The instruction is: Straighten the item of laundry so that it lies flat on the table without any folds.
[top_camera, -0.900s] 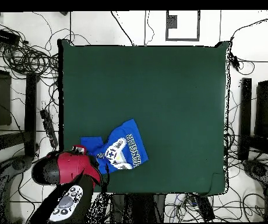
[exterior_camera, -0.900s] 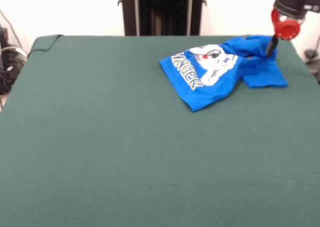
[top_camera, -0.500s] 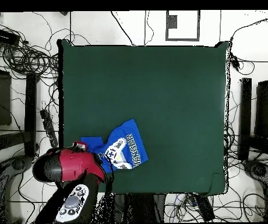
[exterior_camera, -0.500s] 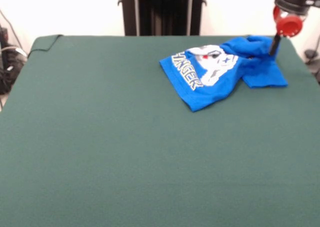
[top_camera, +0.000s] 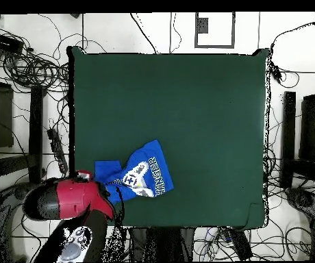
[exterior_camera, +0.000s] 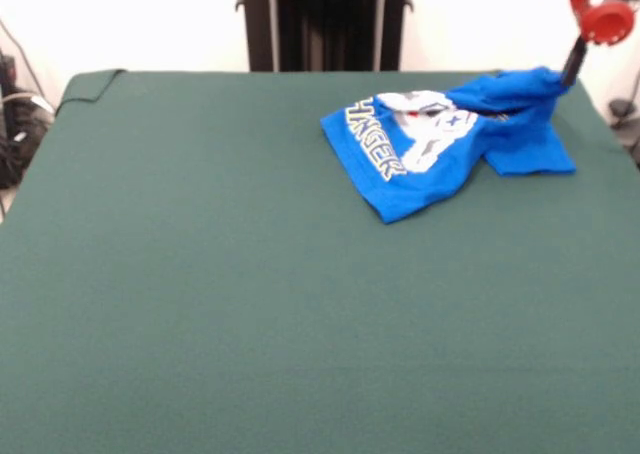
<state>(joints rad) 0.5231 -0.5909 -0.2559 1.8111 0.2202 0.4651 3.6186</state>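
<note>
Blue short-sleeved T-shirt [exterior_camera: 440,144] with white controller print sits crumpled at your dark green cloth desk's [exterior_camera: 250,294] corner. Pincer [exterior_camera: 572,66] has risen and moved outward, closed on the shirt's edge, tenting it. Folds remain; keep pulling.

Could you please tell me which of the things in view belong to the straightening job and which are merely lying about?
Part of the job:
blue T-shirt, crumpled, one edge lifted
green table
gripper, holding the shirt's lifted edge

Just lying about:
cables on the floor around the table
black stand behind the table
</note>
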